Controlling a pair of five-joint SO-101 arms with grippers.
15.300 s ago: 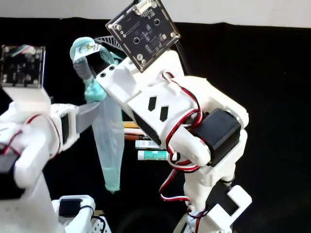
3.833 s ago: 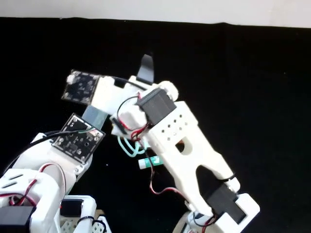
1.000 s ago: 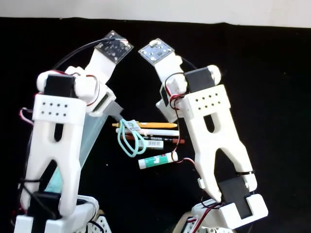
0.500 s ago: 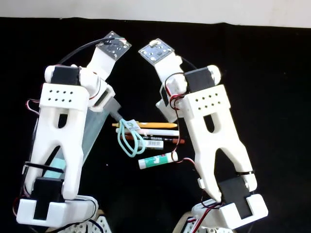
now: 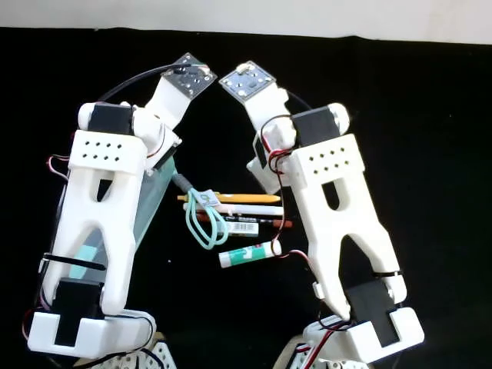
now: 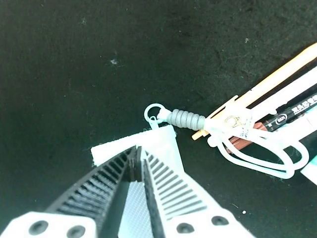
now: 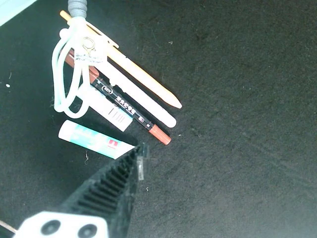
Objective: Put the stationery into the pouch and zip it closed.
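1. Fingers of left gripper [image 6: 137, 153] are pinched narrow on the pouch [image 6: 116, 148] edge.
2. Pens [image 5: 250, 198] lie outside, just beside it, crossed by the zip pull [image 6: 185, 119] loops.
3. Loops are best cleared before pens are picked.

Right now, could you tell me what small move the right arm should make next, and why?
Probably lower the right gripper onto the teal tube lying just beyond its tip: tube and pens all lie outside the pouch, whose corner the left gripper is clamping.
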